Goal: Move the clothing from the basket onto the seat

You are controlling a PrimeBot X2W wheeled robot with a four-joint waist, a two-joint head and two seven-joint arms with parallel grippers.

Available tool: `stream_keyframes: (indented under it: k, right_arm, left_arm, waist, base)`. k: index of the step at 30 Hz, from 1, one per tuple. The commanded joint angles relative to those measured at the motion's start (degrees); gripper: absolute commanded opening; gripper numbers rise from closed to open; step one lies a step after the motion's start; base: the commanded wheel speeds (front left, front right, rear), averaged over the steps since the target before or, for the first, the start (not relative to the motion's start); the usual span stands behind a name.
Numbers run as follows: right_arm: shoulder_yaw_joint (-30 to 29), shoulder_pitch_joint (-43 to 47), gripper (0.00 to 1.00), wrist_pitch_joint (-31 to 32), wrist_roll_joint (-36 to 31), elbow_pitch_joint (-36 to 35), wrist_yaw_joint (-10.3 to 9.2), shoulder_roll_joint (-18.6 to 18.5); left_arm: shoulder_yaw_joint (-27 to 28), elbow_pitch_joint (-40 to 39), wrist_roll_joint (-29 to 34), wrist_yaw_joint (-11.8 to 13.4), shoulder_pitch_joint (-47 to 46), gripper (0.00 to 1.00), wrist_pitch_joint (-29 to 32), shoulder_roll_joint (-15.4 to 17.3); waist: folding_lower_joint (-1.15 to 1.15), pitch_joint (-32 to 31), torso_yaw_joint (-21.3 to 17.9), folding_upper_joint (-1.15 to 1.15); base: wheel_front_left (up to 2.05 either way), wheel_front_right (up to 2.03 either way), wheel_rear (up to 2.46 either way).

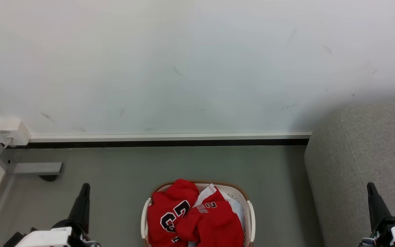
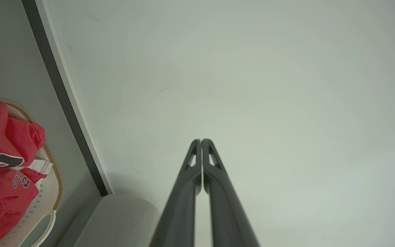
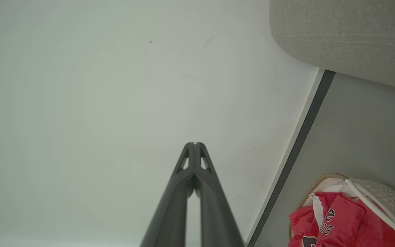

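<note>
Grey floor (image 1: 279,178) lies open between the basket (image 1: 251,215) and the seat (image 1: 362,154).

The robot is holding both arms low and wide apart, left pincer (image 1: 84,188) and right pincer (image 1: 371,188) pointing forward, fingers pressed together, gripping nothing.

**Red jersey heaped in a basket near a grey seat**

The clothing (image 1: 194,218), bright red jersey fabric with black-and-white numbers and white trim, lay crumpled in a heap that filled the basket (image 1: 251,212) and rose above its rim. The basket, cream-white with small holes and a brown rim, stood upright on the floor (image 1: 115,178). The seat (image 1: 358,164), a large grey fabric block with rounded edges, stood to the basket's right, apart from it.
</note>
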Motion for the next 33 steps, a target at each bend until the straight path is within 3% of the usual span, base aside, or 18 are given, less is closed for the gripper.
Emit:
stream_keyframes:
  k: [1, 22, 23, 33]
  right_arm:
    - [-0.2, -0.7, 0.0, 0.1, 0.1, -0.2, -0.13, -0.4]
    - [-0.2, -0.7, 0.0, 0.1, 0.1, -0.2, -0.13, -0.4]
    - [0.0, 0.1, 1.0, 0.0, 0.0, 0.2, 0.0, 0.0]
    - [2.3, 1.2, 1.0, -2.1, -1.9, 1.6, -0.01, 0.7]
  left_arm:
    - [0.1, -0.2, -0.9, -0.1, -0.4, 0.0, 0.2, 0.4]
    - [0.1, -0.2, -0.9, -0.1, -0.4, 0.0, 0.2, 0.4]
    - [0.0, 0.2, 0.0, 0.0, 0.1, 1.0, 0.0, 0.0]
    - [-1.4, 1.9, 0.9, 0.0, 1.7, 1.0, -2.1, -0.5]
  waist:
    - [0.0, 0.0, 0.0, 0.0]
    - [0.0, 0.0, 0.0, 0.0]
    - [0.0, 0.0, 0.0, 0.0]
    - [0.0, 0.0, 0.1, 0.0]
  base:
    - [0.0, 0.0, 0.0]
    - [0.0, 0.0, 0.0]
    - [0.0, 0.0, 0.0]
    - [0.0, 0.0, 0.0]
